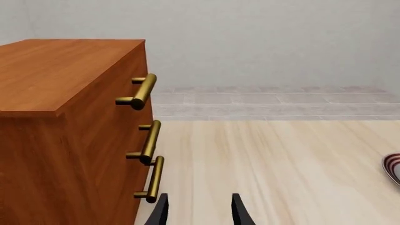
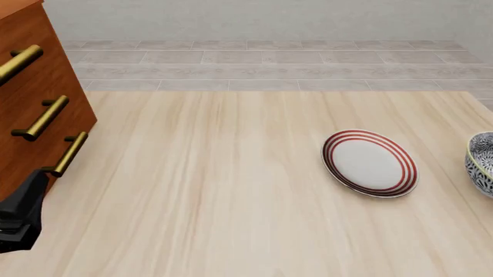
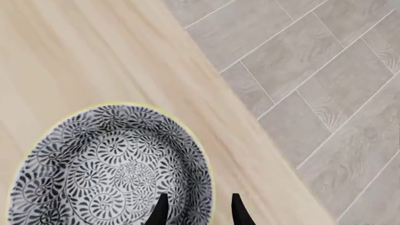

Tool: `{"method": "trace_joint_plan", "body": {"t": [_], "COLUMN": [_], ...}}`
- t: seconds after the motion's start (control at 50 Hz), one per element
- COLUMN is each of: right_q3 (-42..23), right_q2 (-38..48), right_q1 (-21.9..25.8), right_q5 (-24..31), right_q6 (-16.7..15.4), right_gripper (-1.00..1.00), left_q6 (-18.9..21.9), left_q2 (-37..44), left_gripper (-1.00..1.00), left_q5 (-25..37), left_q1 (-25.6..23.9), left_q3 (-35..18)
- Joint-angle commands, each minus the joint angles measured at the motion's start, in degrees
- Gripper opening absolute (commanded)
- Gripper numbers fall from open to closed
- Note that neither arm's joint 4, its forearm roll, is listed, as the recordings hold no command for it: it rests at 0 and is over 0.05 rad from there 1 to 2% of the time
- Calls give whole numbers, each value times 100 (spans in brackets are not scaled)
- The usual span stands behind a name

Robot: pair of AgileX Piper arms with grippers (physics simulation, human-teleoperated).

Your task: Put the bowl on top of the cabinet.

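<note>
bowl (image 3: 109, 168) sits at the table's (image 2: 231, 202) right edge, beside the red-ringed plate (image 2: 370, 163). right gripper (image 3: 198, 210) hovers spread over its rim; left gripper (image 1: 198, 211) spread beside the cabinet (image 1: 62, 117).

You have the cabinet (image 2: 34, 98) at the table's (image 2: 216, 190) far left edge, its handles (image 2: 43, 118) facing right across the table. The plate (image 2: 370, 163) lies right of centre, well apart from the cabinet. The bowl (image 2: 481, 164) sits just beside the plate, at the table's right edge, with the floor (image 3: 325, 84) beyond that edge.
</note>
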Motion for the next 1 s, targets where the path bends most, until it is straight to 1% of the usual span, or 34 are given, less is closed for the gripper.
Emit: {"method": "trace_joint_plan", "body": {"t": [0.02,0.08,0.1,0.18,0.26,0.64,0.72,0.76,0.86,1.0], "right_q3": [9,-2,0,-12,-2,-103,-137,-164,-274,-301], "right_q2": [87,53,35,-30,-69,-505,-622,-830,-1045,-1113], "right_q1": [-26,7,21,28,87,180,216,290,353,362], "right_q5": [-19,22,33,64,84,405,492,627,825,868], "right_q6": [-68,-32,-28,27,3,128,127,145,191,184], "right_gripper": [100,100,-100,-100,-100,-100,-100,-100,-100,-100], "left_q6": [-1,-3,-2,0,-6,-14,-15,-11,-15,-25], "left_q2": [5,18,21,43,51,42,34,33,15,-40], "left_gripper": [100,100,100,100,100,100,100,100,100,100], "left_q5": [-7,-22,-25,-45,-58,-67,-65,-64,-44,-1], "left_q1": [3,3,4,-3,3,-10,-8,-14,-23,-30], "left_q3": [0,0,0,0,0,0,0,0,0,0]}}
